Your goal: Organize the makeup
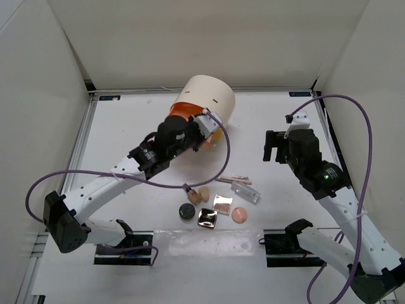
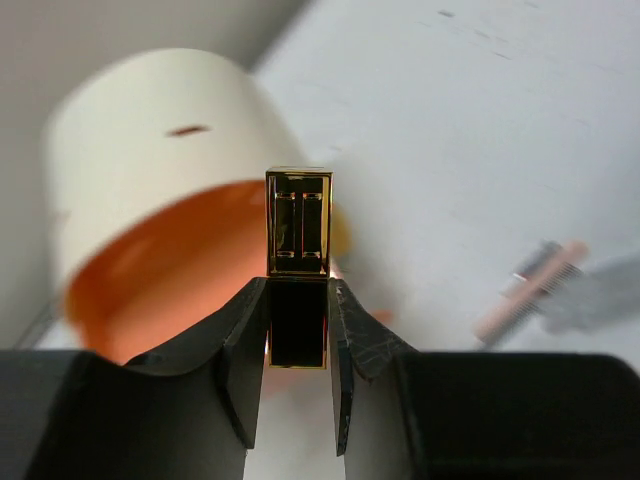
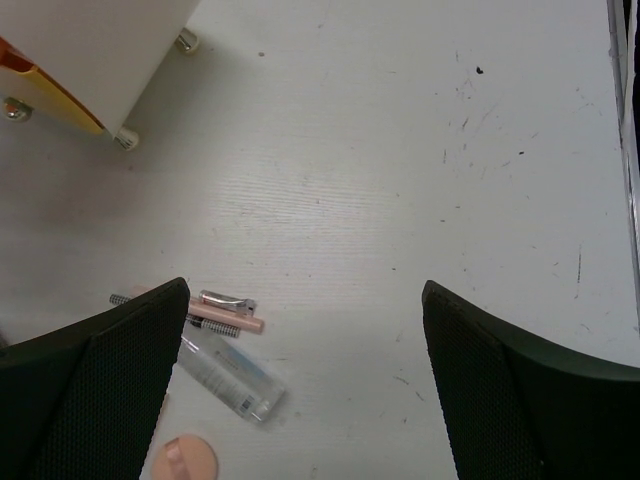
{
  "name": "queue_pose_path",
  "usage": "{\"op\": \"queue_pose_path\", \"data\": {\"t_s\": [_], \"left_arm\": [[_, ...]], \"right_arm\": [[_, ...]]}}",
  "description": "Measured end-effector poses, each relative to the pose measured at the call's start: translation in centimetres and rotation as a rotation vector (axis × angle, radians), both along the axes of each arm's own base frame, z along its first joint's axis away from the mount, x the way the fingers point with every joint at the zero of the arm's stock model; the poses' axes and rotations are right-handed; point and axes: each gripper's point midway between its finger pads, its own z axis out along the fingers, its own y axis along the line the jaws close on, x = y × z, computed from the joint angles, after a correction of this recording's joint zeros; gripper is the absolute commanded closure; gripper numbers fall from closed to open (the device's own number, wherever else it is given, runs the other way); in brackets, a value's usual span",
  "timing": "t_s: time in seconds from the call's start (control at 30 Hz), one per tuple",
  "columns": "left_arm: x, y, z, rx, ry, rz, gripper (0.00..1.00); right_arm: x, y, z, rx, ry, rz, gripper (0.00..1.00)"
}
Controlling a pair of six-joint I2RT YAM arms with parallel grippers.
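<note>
Left wrist: cylinder (image 2: 150, 130) blurred behind gripped gold case (image 2: 298, 225).

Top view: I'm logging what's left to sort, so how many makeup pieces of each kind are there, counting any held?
Black round compact: 1
Square compacts: 2
Peach puff: 1
Beige sponge: 1
Dark-capped bottle: 1
Clear case: 1
Slim pencils: 2, seemingly
Gold case in left hand: 1
Total: 10
</note>
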Motion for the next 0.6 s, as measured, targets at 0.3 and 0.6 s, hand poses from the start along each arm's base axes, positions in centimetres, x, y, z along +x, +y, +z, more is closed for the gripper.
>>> {"op": "queue_pose_path", "data": {"t_s": [0.3, 0.6], "left_arm": [[9.0, 6.2, 2.3, 0.003, -0.08, 0.153, 0.79], [9.5, 6.7, 0.1, 0.085, -0.036, 0.014, 0.69]], "right_arm": [[1.2, 0.7, -0.9, -0.021, 0.023, 0.006, 0.01], [1.8, 1.0, -1.4, -0.041, 0.035, 0.016, 0.01]]}}
